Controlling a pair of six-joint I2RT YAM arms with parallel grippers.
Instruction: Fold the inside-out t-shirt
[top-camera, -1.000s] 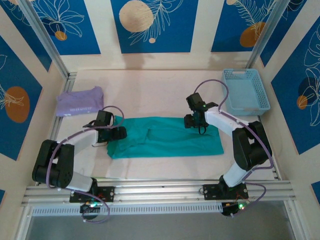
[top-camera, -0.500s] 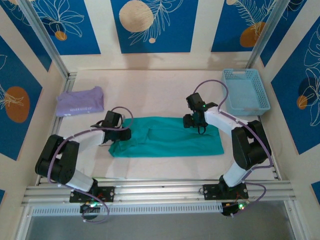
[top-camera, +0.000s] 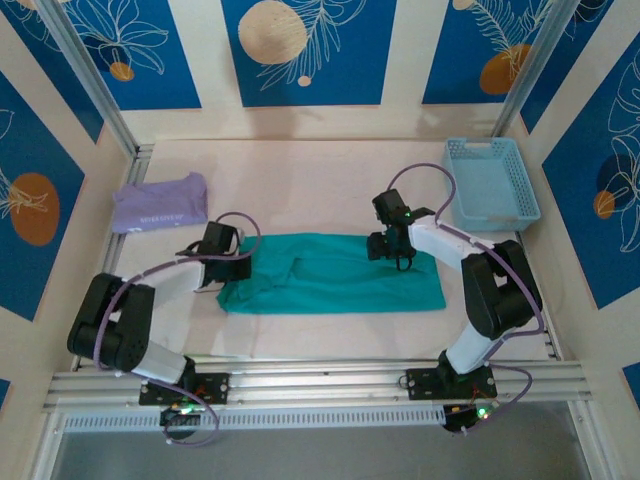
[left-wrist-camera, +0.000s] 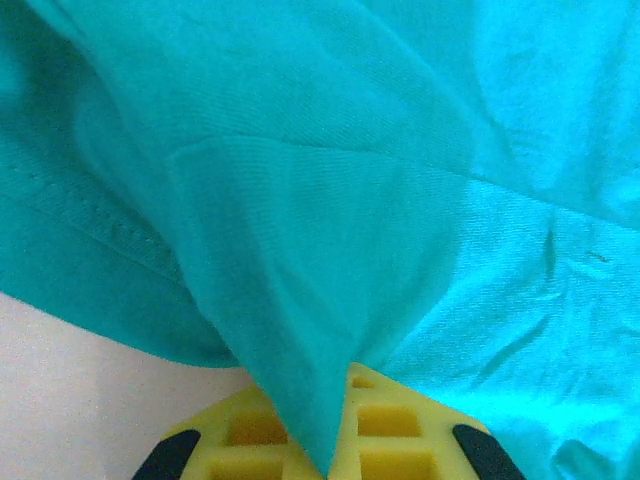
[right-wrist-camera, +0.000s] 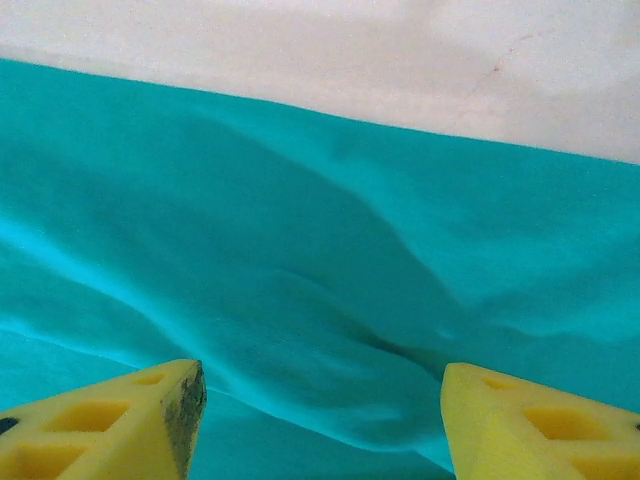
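Note:
The teal-green inside-out t-shirt (top-camera: 335, 275) lies as a long folded band across the middle of the table. At its left end my left gripper (top-camera: 238, 266) is shut on a fold of the cloth; in the left wrist view the fabric (left-wrist-camera: 300, 250) rises in a pinched peak between the yellow fingertips (left-wrist-camera: 400, 425). My right gripper (top-camera: 392, 247) sits over the shirt's far edge, right of centre. In the right wrist view its yellow fingers (right-wrist-camera: 120, 420) stand wide apart over a ridge of teal cloth (right-wrist-camera: 320, 330), holding nothing.
A lavender-purple folded shirt (top-camera: 160, 203) lies at the far left of the table. A light blue basket (top-camera: 492, 182) stands at the far right corner. Bare table (top-camera: 300, 180) lies beyond the teal shirt.
My left gripper has slid a little to the right onto the shirt's left end and closed on the cloth. The right gripper has barely moved.

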